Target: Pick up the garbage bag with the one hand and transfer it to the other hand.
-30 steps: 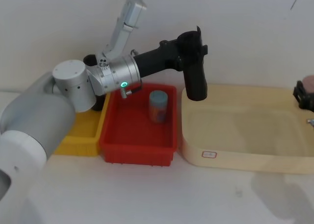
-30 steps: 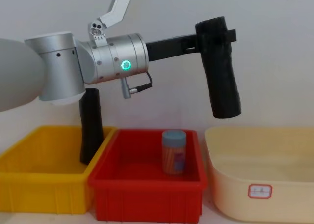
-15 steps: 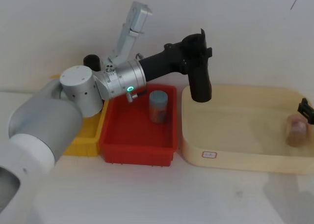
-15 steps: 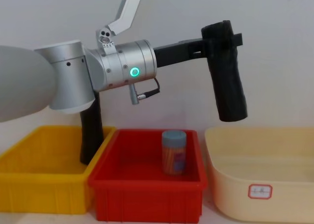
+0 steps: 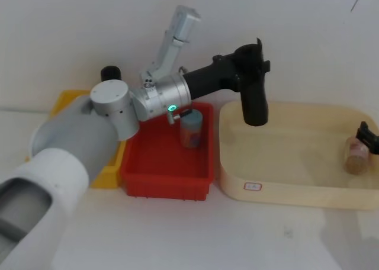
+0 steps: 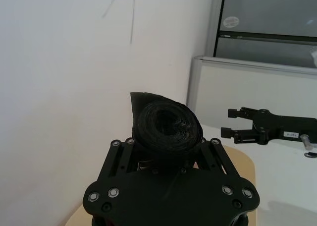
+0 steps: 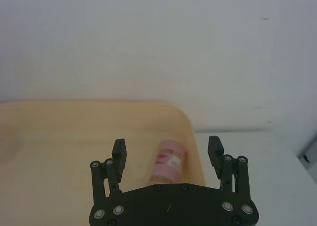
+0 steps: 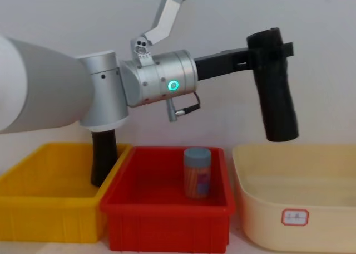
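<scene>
White wall (image 5: 296, 21) backs a pale desk (image 5: 207, 234) carrying three containers in a row: a yellow bin (image 8: 50, 220), a red bin (image 8: 167, 226) and a cream tub (image 8: 261, 220). From the chest view the left arm reaches across from the left, level and high above the bins, its silver wrist showing a green ring light (image 8: 174, 86). The left gripper (image 8: 267, 48) is clamped on the upper part of the garbage bag (image 8: 278, 106), a black roll that hangs nearly upright, tilted a little, in the air above the tub's near-left corner and touches nothing below. The left wrist view looks down the roll's end, showing its wound layers squeezed between the two fingers, and farther off it catches the right gripper (image 6: 233, 122) with its fingers spread. The head view places that right gripper at the right edge, over the far right end of the tub, just beside a pink-lidded jar (image 5: 355, 154) lying on its side on the tub floor. The right wrist view shows the fingers wide apart and gripping nothing, with the jar beyond them. A blue-lidded jar (image 8: 197, 173) stands upright in the red bin, and a second black roll (image 8: 104, 159) stands on end in the yellow bin's back right corner, its top hidden behind the left arm in the chest view but visible from the head
</scene>
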